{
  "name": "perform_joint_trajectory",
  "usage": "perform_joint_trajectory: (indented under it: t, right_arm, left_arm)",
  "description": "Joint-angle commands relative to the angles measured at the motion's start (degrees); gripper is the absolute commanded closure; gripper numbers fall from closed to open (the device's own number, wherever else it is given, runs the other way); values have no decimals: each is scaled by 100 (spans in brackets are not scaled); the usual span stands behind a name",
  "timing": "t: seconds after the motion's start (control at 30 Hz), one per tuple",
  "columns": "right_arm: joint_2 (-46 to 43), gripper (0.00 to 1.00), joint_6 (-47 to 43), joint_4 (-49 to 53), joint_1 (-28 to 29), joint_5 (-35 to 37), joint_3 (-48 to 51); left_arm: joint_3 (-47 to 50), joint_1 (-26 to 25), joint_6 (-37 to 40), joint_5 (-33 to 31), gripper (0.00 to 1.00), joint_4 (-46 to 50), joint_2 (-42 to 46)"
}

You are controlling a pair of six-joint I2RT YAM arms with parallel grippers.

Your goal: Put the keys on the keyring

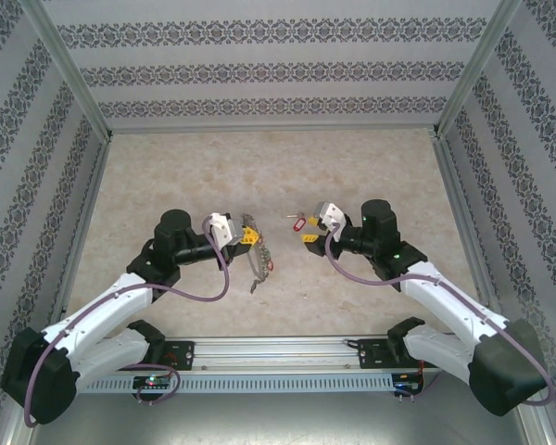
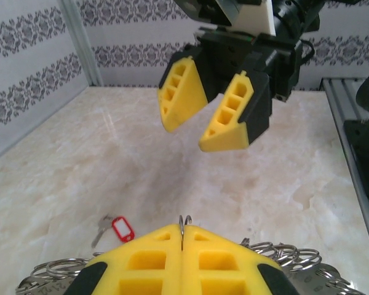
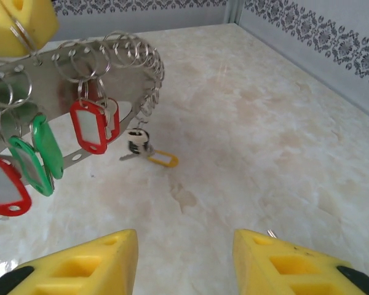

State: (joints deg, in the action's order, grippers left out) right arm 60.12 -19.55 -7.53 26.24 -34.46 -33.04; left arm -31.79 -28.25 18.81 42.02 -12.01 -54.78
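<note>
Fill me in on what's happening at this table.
The left hand is shut on a grey metal keyring and holds it up, with red- and green-tagged keys hanging from it. The right hand faces it, open and empty. A silvery key with a red tag and a silvery key with a yellow tag lie loose on the marble-look table, not yet on the ring.

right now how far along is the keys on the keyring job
Done: several tagged keys hang on the keyring. In hand: the left end effector pinches the keyring; the right end effector is open, empty. Left: the red-tagged key and the yellow-tagged key lie loose on the table.
</note>
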Motion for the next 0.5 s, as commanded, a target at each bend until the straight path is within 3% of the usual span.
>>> perform_joint_trajectory:
  t: [0.0, 0.1, 0.47]
  right_arm:
    - [272, 57, -71, -664, 265, -104, -146]
    - [324, 56, -373, -932, 582, -368, -214]
    - [517, 57, -1095, -18, 903, -1031, -858]
  left_arm:
    - [-363, 105, 772, 312, 100, 814, 254]
    - [-638, 103, 1270, 628, 100, 1332, 217]
    - [-994, 108, 1918, 1099, 100, 2026, 15]
